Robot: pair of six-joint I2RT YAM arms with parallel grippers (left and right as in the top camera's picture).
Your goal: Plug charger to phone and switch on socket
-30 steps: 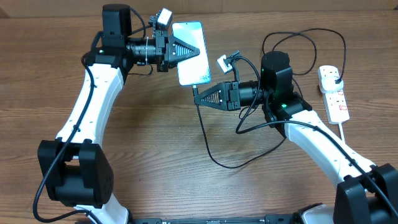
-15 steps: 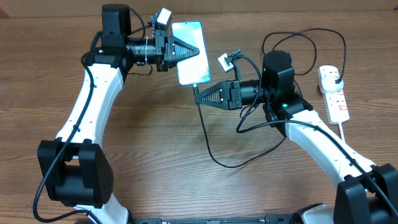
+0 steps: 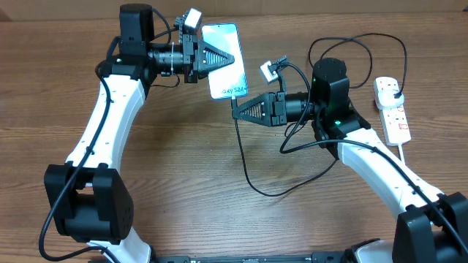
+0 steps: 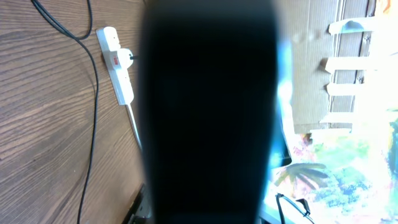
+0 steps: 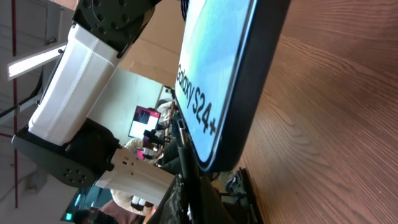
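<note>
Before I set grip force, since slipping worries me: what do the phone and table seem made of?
The phone: glossy glass-like front, lit screen, smooth dark frame, plastic or metal unclear. The table: matte brown surface with wood grain, maybe laminate.

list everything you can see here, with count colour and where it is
phone: 1, black edges, lit pale screen, far centre, held off the table
charger: 1, thin black cable, loops over the table from the socket to the phone's lower edge
socket: 1, white strip with red switches, far right, white plug in it, its white cord trailing toward the near right
table: 1, brown wood, under everything
left arm: 1, white and black, left side, jaws shut on the phone
right arm: 1, white and black, right side, jaws shut on the charger near its tip
</note>
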